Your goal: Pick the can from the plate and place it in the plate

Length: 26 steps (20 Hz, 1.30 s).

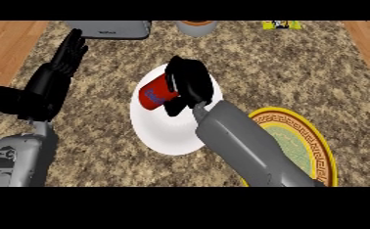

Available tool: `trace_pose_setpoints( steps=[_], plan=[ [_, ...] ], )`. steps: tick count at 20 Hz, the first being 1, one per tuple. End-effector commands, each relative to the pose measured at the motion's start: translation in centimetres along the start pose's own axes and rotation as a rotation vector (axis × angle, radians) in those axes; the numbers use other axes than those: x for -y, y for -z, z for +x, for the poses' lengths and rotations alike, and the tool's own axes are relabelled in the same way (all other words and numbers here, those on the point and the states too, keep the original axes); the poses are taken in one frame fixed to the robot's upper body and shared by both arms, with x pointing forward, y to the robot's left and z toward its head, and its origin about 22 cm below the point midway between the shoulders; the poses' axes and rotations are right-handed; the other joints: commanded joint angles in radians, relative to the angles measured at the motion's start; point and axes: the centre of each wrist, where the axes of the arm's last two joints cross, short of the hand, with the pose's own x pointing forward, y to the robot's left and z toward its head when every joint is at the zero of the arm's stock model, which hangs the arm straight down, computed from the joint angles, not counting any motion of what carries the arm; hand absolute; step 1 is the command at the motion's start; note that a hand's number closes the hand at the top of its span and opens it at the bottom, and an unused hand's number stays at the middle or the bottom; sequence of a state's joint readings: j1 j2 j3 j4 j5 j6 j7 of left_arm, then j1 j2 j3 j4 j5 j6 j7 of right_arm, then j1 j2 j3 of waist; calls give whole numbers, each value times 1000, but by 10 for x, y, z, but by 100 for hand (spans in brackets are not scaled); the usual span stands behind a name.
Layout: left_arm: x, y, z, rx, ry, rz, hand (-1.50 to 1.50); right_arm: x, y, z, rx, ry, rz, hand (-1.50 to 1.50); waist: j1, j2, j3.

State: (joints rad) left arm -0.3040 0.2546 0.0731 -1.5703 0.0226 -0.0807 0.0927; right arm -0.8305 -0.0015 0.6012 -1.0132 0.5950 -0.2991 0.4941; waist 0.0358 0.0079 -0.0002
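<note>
On the white plate (168, 136), the right hand (189, 80) is curling round the tilted red can (153, 96), likely risking it slipping out while crossing to the yellow-rimmed plate (319, 146) just right.

Plates, two counted: one white plate (155, 137) and one yellow-rimmed plate (323, 147). One can (153, 95) is recorded, red. Hands, two noted: one left hand (69, 57) and one right hand (189, 82), both black. At the far edge, three cut-off items are logged singly: one grey appliance (108, 29), one round container (196, 27), one yellow packet (282, 25).
</note>
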Motion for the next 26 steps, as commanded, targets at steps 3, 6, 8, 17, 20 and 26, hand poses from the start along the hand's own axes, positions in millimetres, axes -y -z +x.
trace_pose_setpoints(
  steps=[3, 6, 8, 17, 20, 26],
  plan=[
    [2, 9, 9, 10, -13, -22, 0, -27, 8, -13, -118, 77, -19, -150, 28, 5, 0],
    [7, 23, 15, 26, 4, -36, 0, -23, 17, -22, -99, 157, 18, -150, 40, 13, 1],
    [10, 13, 16, 21, -18, -56, 0, -33, 6, -20, -85, 224, 27, -150, 51, 10, 1],
    [3, 14, 8, -2, -4, -15, 0, -11, 17, -15, -5, 527, -209, -150, 25, 6, 2],
    [7, 5, -5, 3, -3, 6, 0, 4, 28, -16, 5, 621, -207, -150, 6, 3, 1],
    [-9, -20, 10, -20, 0, 10, 0, 17, 24, -52, -51, 726, -259, -150, -25, -10, 1]
  ],
)
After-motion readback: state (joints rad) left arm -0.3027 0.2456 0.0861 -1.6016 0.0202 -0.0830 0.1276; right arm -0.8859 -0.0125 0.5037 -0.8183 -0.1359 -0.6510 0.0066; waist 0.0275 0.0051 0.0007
